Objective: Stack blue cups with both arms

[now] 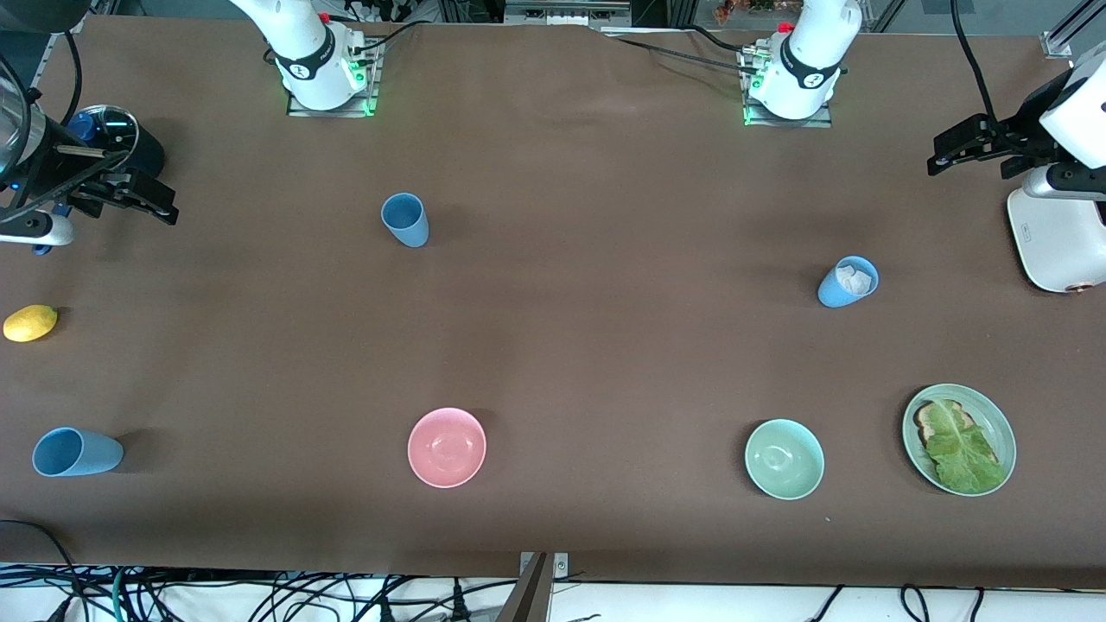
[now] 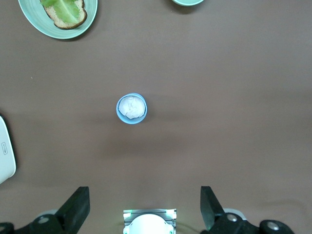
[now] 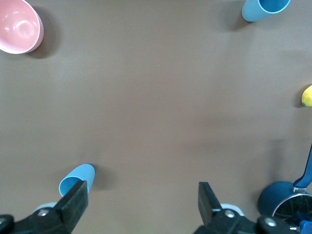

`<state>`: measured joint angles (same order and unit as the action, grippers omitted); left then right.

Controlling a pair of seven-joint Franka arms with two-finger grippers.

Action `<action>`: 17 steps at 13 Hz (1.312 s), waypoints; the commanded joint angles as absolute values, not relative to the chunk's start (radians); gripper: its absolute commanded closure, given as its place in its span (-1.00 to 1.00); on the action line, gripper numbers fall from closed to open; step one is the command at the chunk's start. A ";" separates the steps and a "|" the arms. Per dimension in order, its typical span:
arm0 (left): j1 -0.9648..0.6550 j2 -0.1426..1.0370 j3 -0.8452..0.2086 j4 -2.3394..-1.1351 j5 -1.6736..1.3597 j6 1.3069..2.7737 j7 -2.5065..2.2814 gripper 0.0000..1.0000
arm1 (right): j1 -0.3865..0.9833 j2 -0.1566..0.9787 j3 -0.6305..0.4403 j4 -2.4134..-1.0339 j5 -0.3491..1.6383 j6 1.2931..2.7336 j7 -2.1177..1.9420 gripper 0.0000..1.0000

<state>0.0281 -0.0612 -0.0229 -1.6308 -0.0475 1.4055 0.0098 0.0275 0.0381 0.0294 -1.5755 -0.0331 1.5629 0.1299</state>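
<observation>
Both arms wait raised, the left gripper [image 2: 144,209] and the right gripper [image 3: 141,207] with fingers spread, holding nothing. Three blue cups [image 1: 405,219] stand well apart; one [image 1: 848,281] holds crumpled white paper.

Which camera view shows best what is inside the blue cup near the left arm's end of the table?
The left wrist view: it looks straight down into the blue cup, showing something white and crumpled filling it. The front view shows that cup smaller, from the side. The right wrist view misses it.

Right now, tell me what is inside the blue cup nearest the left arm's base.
The blue cup holds a crumpled white wad, filling most of the opening. The cup's bottom under it is covered.
</observation>
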 commanded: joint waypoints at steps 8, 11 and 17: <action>0.035 -0.061 -0.025 -1.623 -0.061 1.431 0.077 -1.00 | 0.017 0.031 0.035 -1.572 -0.026 1.554 0.112 -1.00; 0.038 -0.061 -0.025 -1.623 -0.061 1.434 0.077 -1.00 | 0.017 0.031 0.035 -1.572 -0.026 1.554 0.112 -1.00; 0.035 -0.055 -0.025 -1.621 -0.061 1.434 0.077 -1.00 | 0.017 0.031 0.035 -1.572 -0.026 1.554 0.112 -1.00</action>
<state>0.0288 -0.0598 -0.0228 -1.6307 -0.0475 1.4303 0.0513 0.0275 0.0381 0.0294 -1.5755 -0.0331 1.5629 0.1298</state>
